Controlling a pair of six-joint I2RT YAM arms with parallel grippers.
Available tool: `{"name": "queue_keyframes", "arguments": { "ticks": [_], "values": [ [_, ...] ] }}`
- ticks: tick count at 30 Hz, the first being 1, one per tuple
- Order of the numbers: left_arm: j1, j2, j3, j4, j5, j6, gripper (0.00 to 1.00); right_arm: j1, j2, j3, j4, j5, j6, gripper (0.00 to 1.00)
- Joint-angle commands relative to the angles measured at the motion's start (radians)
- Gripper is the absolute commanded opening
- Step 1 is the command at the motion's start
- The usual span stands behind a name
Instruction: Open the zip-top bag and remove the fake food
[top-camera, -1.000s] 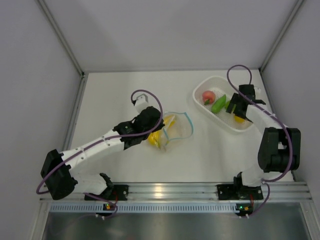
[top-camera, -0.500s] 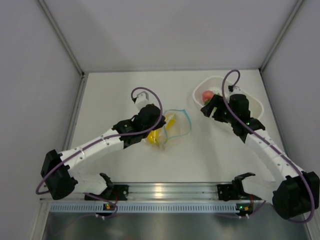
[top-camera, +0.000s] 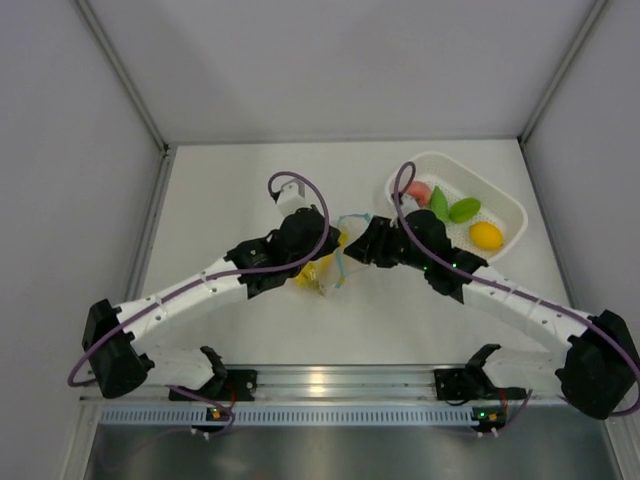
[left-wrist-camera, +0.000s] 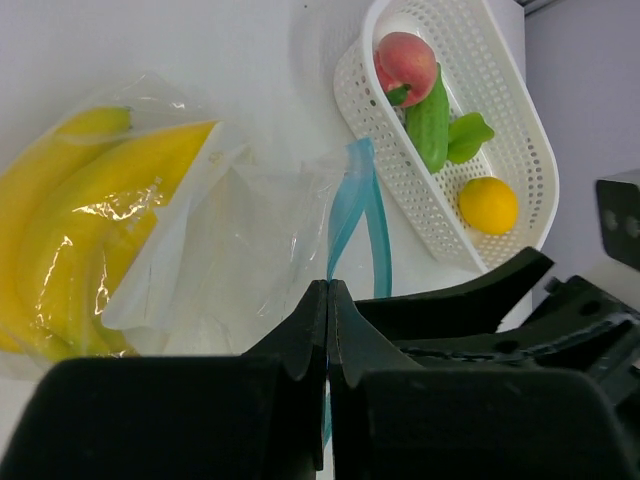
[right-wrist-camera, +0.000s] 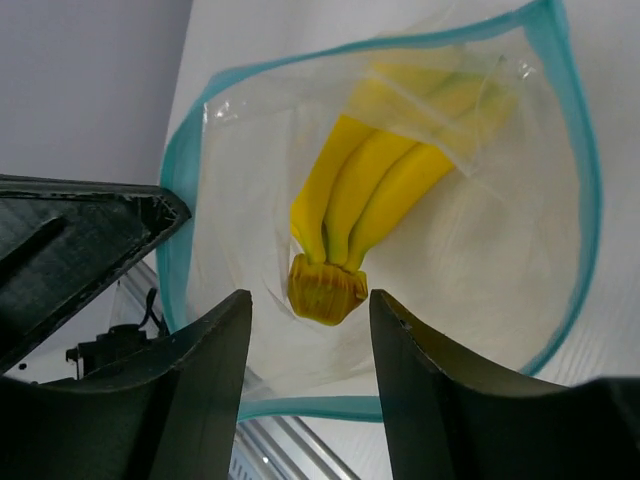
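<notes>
Clear plastic of the zip-top bag is pinched at its mouth by the left hand. Its jaws are closed on the film beside the blue zip strip, and the bag lies on the tabletop between the two arms. Inside it, only the yellow banana bunch shows.

A little farther out, the right hand is what has moved. A second ago it hung over the white basket at the far right. It has since swung across to the bag's mouth, fingers half open and empty, pointing at the banana's stem end.

Farthest off, the basket holds the pink peach, the green pieces and the round yellow-orange fruit. I judge the banana to be the last piece to take out, and the mouth looks open enough for the reach.
</notes>
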Motion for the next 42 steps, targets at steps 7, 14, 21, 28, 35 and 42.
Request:
{"name": "queue_keyframes", "arguments": {
  "ticks": [7, 14, 21, 28, 35, 42],
  "values": [
    [-0.064, -0.044, 0.036, 0.041, -0.123, -0.031, 0.00, 0.137, 0.147, 0.039, 0.131, 0.147, 0.099, 0.47],
    [-0.102, -0.090, -0.037, 0.043, -0.238, -0.104, 0.00, 0.188, 0.307, 0.071, 0.259, 0.118, 0.165, 0.51],
    [-0.157, -0.190, -0.134, 0.047, -0.382, -0.189, 0.00, 0.246, 0.391, 0.094, 0.344, 0.262, 0.305, 0.49],
    [-0.190, -0.227, -0.125, 0.043, -0.433, -0.108, 0.00, 0.288, 0.527, 0.209, 0.312, 0.238, 0.294, 0.49],
    [-0.190, -0.209, -0.126, 0.043, -0.416, -0.088, 0.00, 0.327, 0.663, 0.341, 0.203, 0.173, 0.199, 0.56],
    [-0.190, -0.250, -0.157, 0.000, -0.509, -0.048, 0.00, 0.369, 0.692, 0.340, 0.145, 0.067, 0.093, 0.62]
  ]
}}
